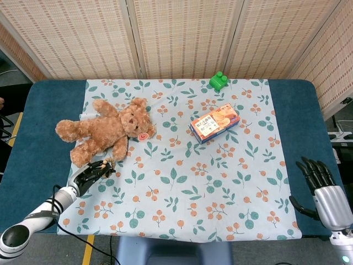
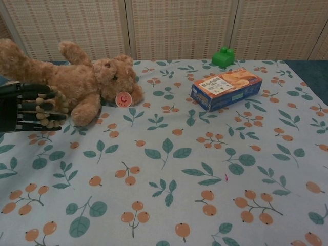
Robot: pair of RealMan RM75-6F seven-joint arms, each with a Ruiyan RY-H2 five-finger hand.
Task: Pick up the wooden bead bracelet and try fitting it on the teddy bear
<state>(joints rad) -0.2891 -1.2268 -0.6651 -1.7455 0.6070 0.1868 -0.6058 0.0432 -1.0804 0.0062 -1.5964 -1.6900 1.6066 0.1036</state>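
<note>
Seen from the head: left hand (image 1: pixel 88 174) low on the left side, fingers closed around the wooden bead bracelet (image 1: pixel 103 164), just beside the lower paw of the teddy bear (image 1: pixel 105 131) lying on the leaf-print cloth (image 1: pixel 187 182); right hand (image 1: pixel 320 185) at the right table edge, holding nothing, fingers straight and apart. Seen from the chest: left hand (image 2: pixel 23 107) at the left border, bracelet (image 2: pixel 51 108) looped over the fingers, touching the bear's (image 2: pixel 77 82) fur; snack box (image 2: pixel 225 87) and green block (image 2: pixel 223 55) well apart to the right
</note>
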